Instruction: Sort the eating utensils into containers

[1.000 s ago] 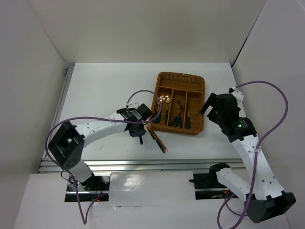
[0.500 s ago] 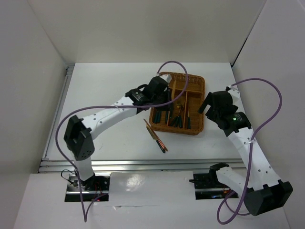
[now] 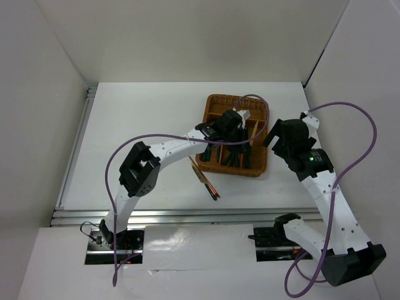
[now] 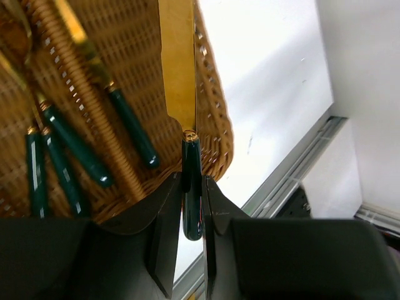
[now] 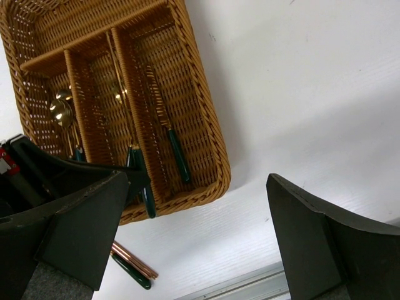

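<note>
The brown wicker tray (image 3: 215,99) sits at the table's middle right, its long compartments holding several gold utensils with dark green handles (image 3: 232,157). My left gripper (image 3: 232,124) hovers over the tray's right side, shut on the dark green handle of a gold-bladed knife (image 4: 178,62); the blade points over the tray's right compartment and rim (image 4: 212,112). My right gripper (image 3: 281,139) is wide open and empty, just right of the tray. A pair of brown chopsticks (image 3: 203,177) and one dark-handled utensil (image 5: 130,272) lie on the table in front of the tray.
The white table is walled on the left, back and right. A metal rail (image 3: 187,215) runs along the near edge. The left arm's purple cable (image 3: 253,99) loops over the tray. The tray's rim (image 5: 209,119) stands close to my right fingers (image 5: 75,225).
My left gripper has left the spot beside the chopsticks and swung up and right over the tray with the knife in it. My right arm has barely shifted.
</note>
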Available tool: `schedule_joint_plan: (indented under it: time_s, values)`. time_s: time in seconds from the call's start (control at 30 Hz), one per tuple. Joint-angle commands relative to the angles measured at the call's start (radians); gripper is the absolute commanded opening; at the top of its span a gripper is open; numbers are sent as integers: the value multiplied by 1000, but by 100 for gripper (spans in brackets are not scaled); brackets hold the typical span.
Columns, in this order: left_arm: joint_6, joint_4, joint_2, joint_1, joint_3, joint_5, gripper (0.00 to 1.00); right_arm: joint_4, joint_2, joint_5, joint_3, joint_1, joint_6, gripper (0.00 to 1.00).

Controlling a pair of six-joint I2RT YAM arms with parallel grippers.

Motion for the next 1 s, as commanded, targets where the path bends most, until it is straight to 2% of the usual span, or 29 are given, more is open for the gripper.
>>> schedule_joint_plan:
  time_s: [0.0,0.23,0.27,0.4,0.53,0.57,0.63,0.67,0.77,0.83,0.97]
  values:
    - [-45,117,14,2,38,44,22,6,-16,31,25,-4,2,100]
    - [-100,114,58,2,27,-20,44,6,-16,22,25,-4,2,100]
    - [-100,114,58,2,27,-32,49,6,-16,22,25,-4,2,100]
    - [-89,93,48,2,36,-42,58,6,-27,22,36,-4,2,100]
    - [-57,16,-24,2,36,-66,61,-3,-45,22,36,-4,2,100]
    - [-42,4,-85,2,15,-80,61,-3,-45,12,36,-4,2,100]
    - [-31,-18,-164,2,-62,-103,62,-3,-45,12,36,-4,2,100]
    - [-31,-32,-260,2,-100,-118,62,6,-45,2,27,-4,2,100]
    - [-77,-58,-411,2,-284,-218,69,6,-45,-20,26,-4,2,100]
    - [-156,-75,-538,2,-440,-305,69,6,-36,-32,17,-4,2,100]
    - [-313,-87,-633,2,-649,-364,69,34,-45,-50,-4,-4,2,100]
